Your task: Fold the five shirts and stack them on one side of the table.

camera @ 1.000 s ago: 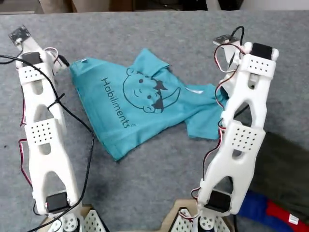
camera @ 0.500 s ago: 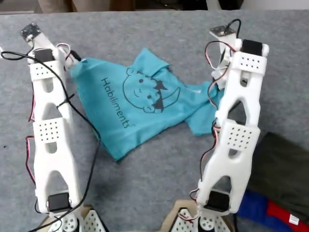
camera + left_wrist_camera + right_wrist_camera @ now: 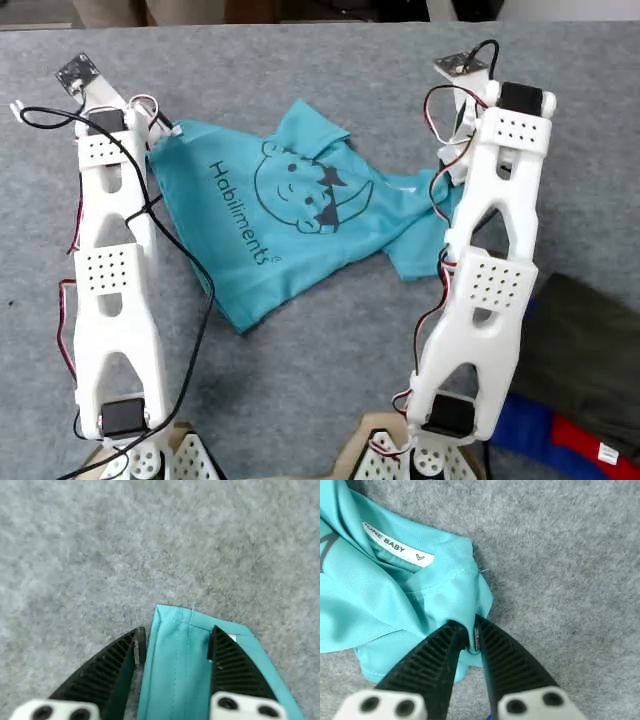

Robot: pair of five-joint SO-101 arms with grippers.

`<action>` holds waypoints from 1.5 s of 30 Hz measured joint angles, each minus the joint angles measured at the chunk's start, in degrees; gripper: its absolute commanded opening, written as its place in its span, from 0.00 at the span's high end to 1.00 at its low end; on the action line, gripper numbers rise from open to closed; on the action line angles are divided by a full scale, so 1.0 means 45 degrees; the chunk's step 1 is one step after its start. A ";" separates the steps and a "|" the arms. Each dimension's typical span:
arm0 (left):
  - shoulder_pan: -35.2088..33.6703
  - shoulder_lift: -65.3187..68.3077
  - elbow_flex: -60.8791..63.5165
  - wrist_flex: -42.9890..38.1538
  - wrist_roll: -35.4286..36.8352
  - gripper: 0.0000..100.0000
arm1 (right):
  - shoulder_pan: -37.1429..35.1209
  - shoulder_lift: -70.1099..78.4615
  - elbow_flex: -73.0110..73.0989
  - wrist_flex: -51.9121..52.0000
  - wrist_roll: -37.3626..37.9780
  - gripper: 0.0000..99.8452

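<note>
A teal shirt (image 3: 270, 220) with a cartoon print lies crumpled in the middle of the grey table. My left gripper (image 3: 173, 639) is at its far left corner. The jaws stand open, with the hemmed corner (image 3: 182, 645) lying between them. In the high view this gripper (image 3: 160, 128) sits at that corner. My right gripper (image 3: 471, 629) is shut on a fold of the shirt's edge (image 3: 465, 587) near the neck label (image 3: 397, 547), on the shirt's right side. Most of that gripper is hidden under the right arm (image 3: 500, 200) in the high view.
A dark olive garment (image 3: 590, 350) lies at the right edge, with a blue and red garment (image 3: 550, 430) in front of it. Grey felt (image 3: 300, 380) covers the table. Cables run along the left arm (image 3: 110, 270).
The left arm has swung right, bringing its gripper onto the shirt's far left corner. The right arm shifted slightly left and away, and the right part of the shirt followed a little.
</note>
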 measured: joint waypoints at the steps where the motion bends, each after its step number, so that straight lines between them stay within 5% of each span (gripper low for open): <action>1: 0.0000 0.0000 0.0020 -0.0059 0.0020 0.81 | 0.0000 0.0000 -0.0039 0.0000 0.0000 1.00; 12: 0.0020 0.0000 0.0117 -0.0098 0.0000 0.86 | 0.0000 0.0000 -0.0606 0.0000 0.0000 1.00; 16: 0.0156 0.0000 0.0117 -0.0098 0.0000 0.99 | 0.0000 0.0000 -0.0801 0.0098 0.0000 1.00; 20: 0.0332 0.0000 0.0137 -0.0059 0.0020 0.98 | -0.0020 0.0000 -0.1739 0.0723 0.0000 0.99; 31: 0.0391 0.0000 -0.2735 0.6291 -0.1133 0.98 | 0.0547 -0.1094 -0.2579 0.0899 -0.0254 0.80; 35: 0.0391 -0.0039 -0.2891 0.6955 -0.2071 0.98 | 0.0547 -0.2540 -0.2071 0.0899 -0.0332 0.79; 45: 0.0274 -0.4669 0.1836 0.7033 -0.3497 0.98 | -0.2930 -0.1700 -0.1035 -0.1778 -0.1074 0.82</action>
